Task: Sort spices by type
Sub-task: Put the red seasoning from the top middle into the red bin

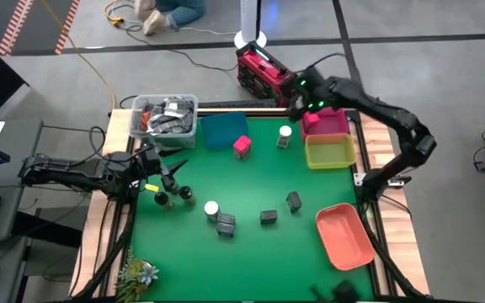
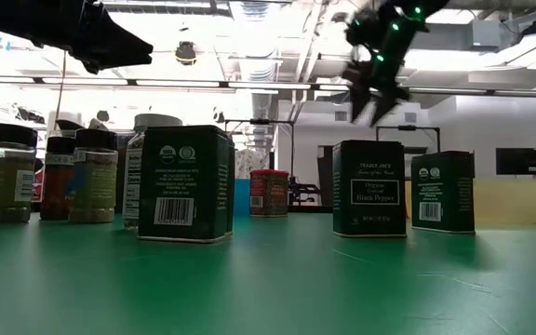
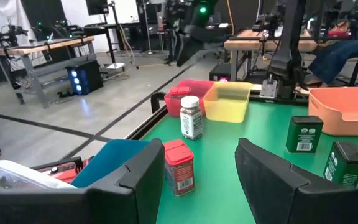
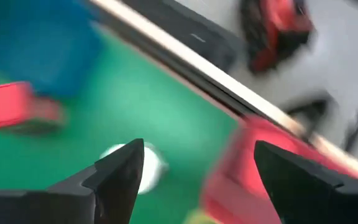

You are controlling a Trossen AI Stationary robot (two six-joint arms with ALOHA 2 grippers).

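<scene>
Nearest the low-view lens: front tin [image 2: 184,183], dark, upright on green table [image 2: 268,279], barcode side out. At its 3 o'clock, pepper tin [image 2: 368,188] and third tin [image 2: 443,191], both upright, near each other but apart. At its 9 o'clock, dark-lidded jars [image 2: 7,172] in a tight row. Just behind it, near white-capped jar [image 2: 152,167].

Clock below read on the high view, 12 at the table's far edge.

- Left hand [image 1: 171,172] at 9 o'clock, just above the dark-lidded jars. Released: fingers [image 3: 142,180] parted, nothing between them.
- Right hand [image 1: 296,107] at 1 o'clock, raised above the far edge beside pink tray [image 1: 325,123]. Released: fingers [image 4: 117,180] spread wide, nothing held.
- Pink box [image 1: 242,146] at 12 o'clock, just beside teal tray [image 1: 223,130], upright.
- Far white-capped jar [image 1: 285,135] at 1 o'clock, between pink box and yellow tray [image 1: 329,151], touching neither.
- All three tins at 6 o'clock, loosely strung out, none in a tray.
- Salmon tray [image 1: 343,236] at 4 o'clock, tilted to the table edge.
- Clear tub [image 1: 165,116] of grey clutter at 10 o'clock, on the table corner.
- All spices seen standing on the table mat, except a red-lidded one inside the pink tray.
</scene>
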